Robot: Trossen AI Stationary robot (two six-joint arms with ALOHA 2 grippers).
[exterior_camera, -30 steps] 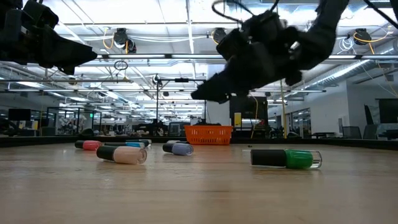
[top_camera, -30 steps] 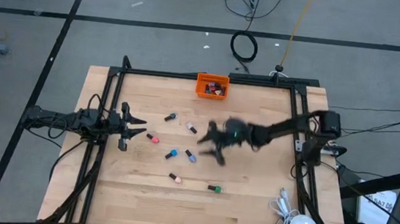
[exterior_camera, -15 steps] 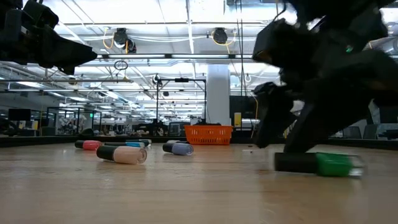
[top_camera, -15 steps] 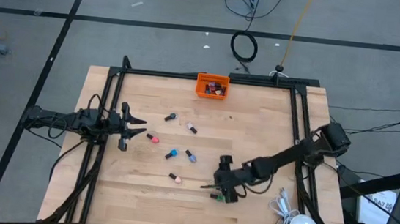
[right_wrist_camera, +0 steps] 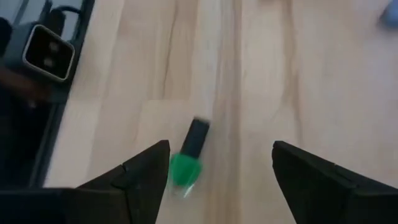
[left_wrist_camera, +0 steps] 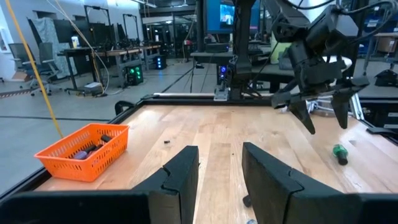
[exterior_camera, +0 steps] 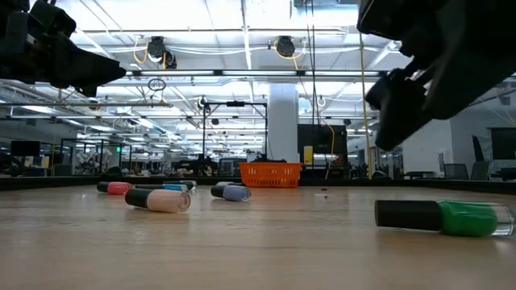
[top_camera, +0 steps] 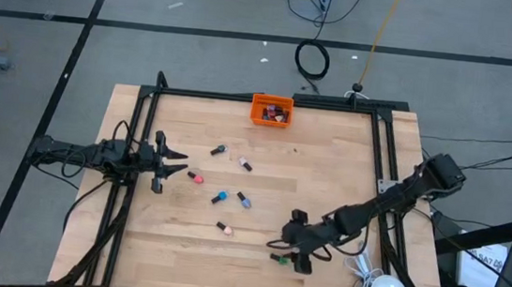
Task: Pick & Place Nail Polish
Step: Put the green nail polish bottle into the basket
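Left gripper (top_camera: pixel 175 161): waits over the table's left edge, fingers narrowly parted with nothing between them; the left wrist view shows the gap empty.

Table (top_camera: pixel 328 179): bare wood, seven bottles lying loose on it, all on their sides.

Pink bottle (top_camera: pixel 196 177): nearest the left gripper, just off its fingertips, not yet picked.

Dark bottle (top_camera: pixel 219 149): left of centre, toward the far side, untouched.

Blue bottle (top_camera: pixel 220 197): near the middle, untouched.

Peach bottle (top_camera: pixel 223 227): toward the near side, below the blue one; the front-most bottle on the left in the low view.

Pale bottle (top_camera: pixel 246 164): beside the dark one, a little to its right, untouched.

Lilac bottle (top_camera: pixel 244 200): just right of the blue one, untouched.

Bin (top_camera: pixel 271 110): orange, at the far edge, with several bottles already inside; their count is too small to tell.

Green bottle (right_wrist_camera: pixel 186 162): near edge, right of centre, dark cap pointing away from the right arm; it lies on the wood, apart from the fingers.

Right gripper (top_camera: pixel 291 252): hovers just above the green bottle, fingers spread wide and empty, lined up over it.

Progress: I judge it partly done; some bottles binned, seven left out, the green one next in line.

Writing: no label or brand readable on any bottle, the bin or the arms.
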